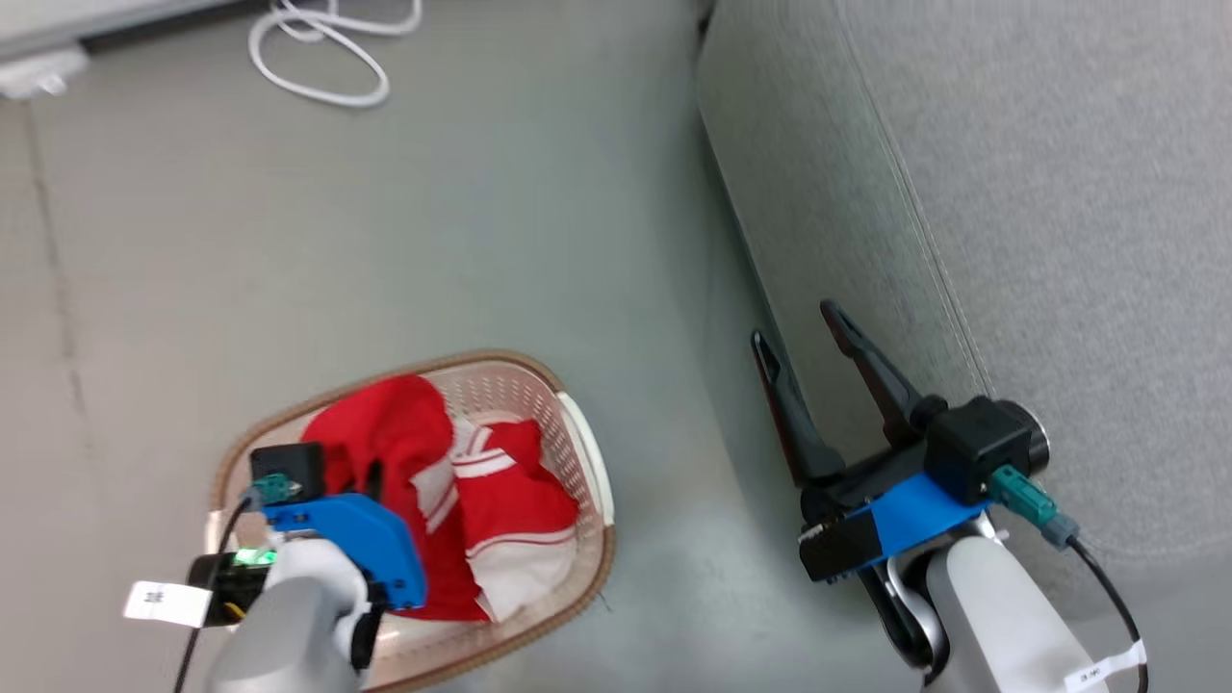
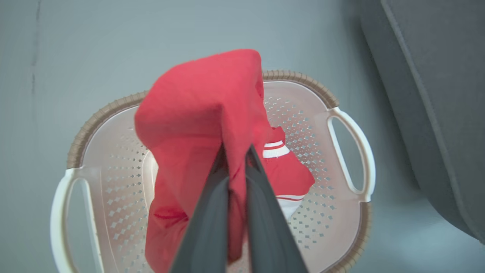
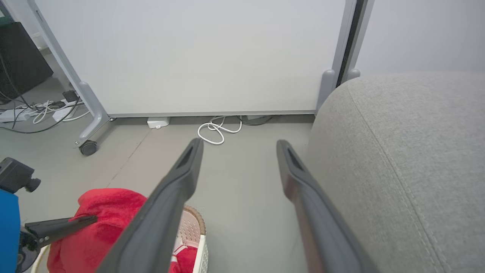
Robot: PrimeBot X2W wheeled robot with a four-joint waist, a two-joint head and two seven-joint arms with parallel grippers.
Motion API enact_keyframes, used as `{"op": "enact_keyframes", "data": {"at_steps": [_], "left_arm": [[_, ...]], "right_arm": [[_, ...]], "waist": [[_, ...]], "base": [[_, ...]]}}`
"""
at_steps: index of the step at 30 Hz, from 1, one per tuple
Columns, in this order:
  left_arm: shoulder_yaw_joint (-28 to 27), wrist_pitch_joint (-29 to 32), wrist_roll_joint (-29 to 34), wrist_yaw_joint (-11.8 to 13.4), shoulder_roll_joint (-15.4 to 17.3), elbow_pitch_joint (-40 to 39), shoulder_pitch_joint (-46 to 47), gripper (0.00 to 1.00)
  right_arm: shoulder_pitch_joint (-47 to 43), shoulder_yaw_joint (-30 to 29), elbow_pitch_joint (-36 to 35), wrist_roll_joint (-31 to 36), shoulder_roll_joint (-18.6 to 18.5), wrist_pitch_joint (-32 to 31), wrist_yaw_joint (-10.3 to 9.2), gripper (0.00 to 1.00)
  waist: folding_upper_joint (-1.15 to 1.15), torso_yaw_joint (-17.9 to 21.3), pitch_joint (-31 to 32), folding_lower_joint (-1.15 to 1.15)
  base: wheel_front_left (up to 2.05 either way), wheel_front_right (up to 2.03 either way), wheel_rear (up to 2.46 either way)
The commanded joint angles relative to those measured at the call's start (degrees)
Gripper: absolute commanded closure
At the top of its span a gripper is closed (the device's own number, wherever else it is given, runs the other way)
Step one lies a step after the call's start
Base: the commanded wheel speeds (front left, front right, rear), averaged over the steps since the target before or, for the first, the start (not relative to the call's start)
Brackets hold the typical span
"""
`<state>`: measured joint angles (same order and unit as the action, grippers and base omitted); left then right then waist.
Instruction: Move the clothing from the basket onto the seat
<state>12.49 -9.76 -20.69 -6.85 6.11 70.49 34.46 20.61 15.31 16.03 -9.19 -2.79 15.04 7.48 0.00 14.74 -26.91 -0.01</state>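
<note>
Left gripper (image 2: 237,151): jaws pinched shut on fold of plain red garment (image 2: 201,110). Cloth drapes over fingertips, long axis hanging down into basket (image 2: 299,77). Tail clear of rim? Cannot tell.
Striped garment (image 2: 288,170): loose in basket, 3 o'clock of jaws in left wrist view.
Seat (image 1: 1059,192): 2 o'clock from basket in head view, floor (image 1: 626,241) between.
Right gripper (image 1: 797,325): jaws wide, empty, just beside seat edge.
Judgement: load on left arm; carry goes up, then toward 2 o'clock.
</note>
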Motion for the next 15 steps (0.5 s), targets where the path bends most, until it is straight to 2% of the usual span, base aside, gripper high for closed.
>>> {"op": "enact_keyframes", "data": {"at_steps": [1, 6, 15], "left_arm": [[0.61, -0.50, -1.08, -0.43, -1.22, -0.58, -0.74, 1.00], [4.14, 0.44, -3.72, -0.71, -2.83, -4.65, -1.70, 1.00], [14.25, 3.38, -10.64, -0.62, -3.20, -19.36, -3.59, 1.00]], "right_arm": [[-1.63, -0.48, 1.01, 0.61, -0.20, 0.19, 0.03, 0.00], [-3.83, -0.63, 2.91, 1.45, -0.19, 0.11, 0.03, 0.00], [-7.30, -0.96, 4.06, 1.72, -0.17, -1.19, 0.03, 0.00]], "waist": [[0.00, -4.82, 6.80, 0.01], [0.00, -7.42, 12.13, 0.01], [0.00, -10.45, 18.71, 0.01]], "base": [[0.00, 0.00, 0.00], [0.00, 0.00, 0.00], [0.00, 0.00, 0.00]]}}
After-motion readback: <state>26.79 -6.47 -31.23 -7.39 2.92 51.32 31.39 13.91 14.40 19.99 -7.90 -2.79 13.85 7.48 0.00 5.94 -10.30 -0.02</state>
